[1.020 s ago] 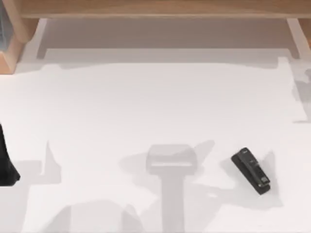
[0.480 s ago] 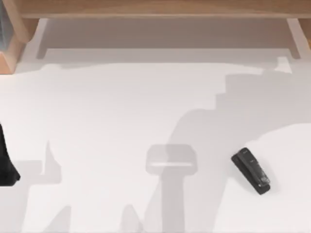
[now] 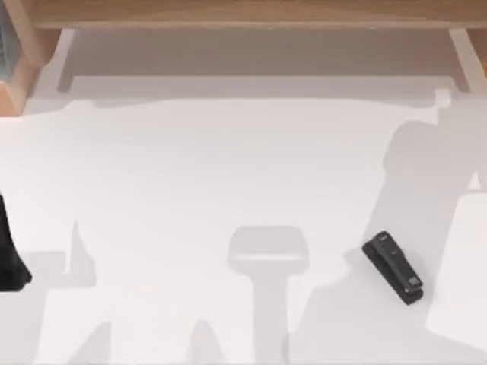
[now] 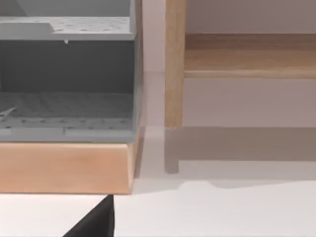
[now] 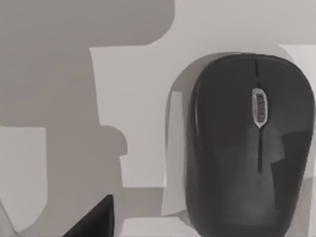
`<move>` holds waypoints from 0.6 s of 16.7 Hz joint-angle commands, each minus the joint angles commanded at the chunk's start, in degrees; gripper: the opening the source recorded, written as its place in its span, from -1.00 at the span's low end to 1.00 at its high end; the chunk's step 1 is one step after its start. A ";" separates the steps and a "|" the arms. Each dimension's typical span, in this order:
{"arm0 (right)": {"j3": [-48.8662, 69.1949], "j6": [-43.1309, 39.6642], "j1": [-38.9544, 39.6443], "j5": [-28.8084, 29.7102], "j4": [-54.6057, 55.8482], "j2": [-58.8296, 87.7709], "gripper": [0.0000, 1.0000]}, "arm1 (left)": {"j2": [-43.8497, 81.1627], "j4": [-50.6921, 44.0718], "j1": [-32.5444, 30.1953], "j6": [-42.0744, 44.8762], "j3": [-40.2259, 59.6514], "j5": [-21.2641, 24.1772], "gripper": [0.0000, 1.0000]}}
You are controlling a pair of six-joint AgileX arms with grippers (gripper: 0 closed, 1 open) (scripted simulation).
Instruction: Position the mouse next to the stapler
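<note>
The stapler (image 3: pixel 392 268), a small black bar with a lighter tip, lies slantwise on the white table at the front right in the top view. A dark grey mouse (image 5: pixel 249 148) with a silver scroll wheel rests on the white surface in the right wrist view. A black corner of my right gripper (image 5: pixel 96 222) sits off to one side of the mouse, apart from it. My left arm (image 3: pixel 9 255) is parked at the table's left edge, and a black corner of my left gripper (image 4: pixel 96 222) hangs above the table.
A wooden shelf (image 3: pixel 243 14) runs along the back of the table. A wooden stand holding a grey perforated tray (image 4: pixel 66 108) is at the back left, close to the left arm. Broad shadows cross the table's right half.
The large arm shadow has swept from the middle toward the right side of the table. The stapler and the left arm have stayed put.
</note>
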 joint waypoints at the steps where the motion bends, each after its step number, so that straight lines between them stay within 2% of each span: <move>1: 0.69 0.02 0.08 -0.08 -0.14 0.59 1.00 | 0.00 0.00 0.00 0.00 0.00 0.00 1.00; 10: 0.15 0.27 -0.16 0.28 -2.83 -2.66 1.00 | 0.00 0.00 0.00 0.00 0.00 0.00 1.00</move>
